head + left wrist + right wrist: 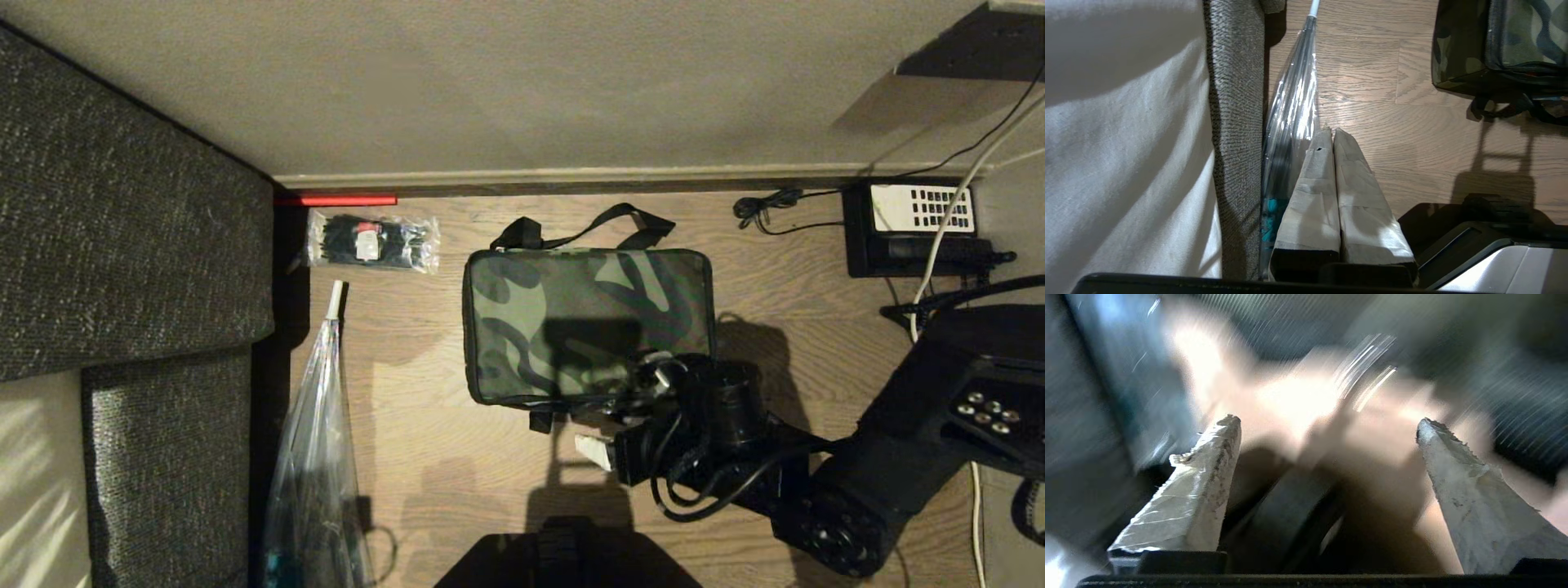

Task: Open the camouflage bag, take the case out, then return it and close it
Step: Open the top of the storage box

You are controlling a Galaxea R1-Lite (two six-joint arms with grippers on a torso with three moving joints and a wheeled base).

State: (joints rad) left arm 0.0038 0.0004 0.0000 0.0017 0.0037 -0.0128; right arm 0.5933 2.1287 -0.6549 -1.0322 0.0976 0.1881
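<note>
The camouflage bag [588, 322] lies shut on the floor, just ahead of the right gripper [1327, 428], jaws wide and empty. Judged finished; next, withdraw.

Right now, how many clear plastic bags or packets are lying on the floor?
1. A packet of black zip ties by the wall left of the camouflage bag; the long clear thing beside the sofa is a folded umbrella.

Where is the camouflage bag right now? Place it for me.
In the head view the camouflage bag lies closed on the wooden floor at centre, between the zip-tie packet and the right gripper.
</note>
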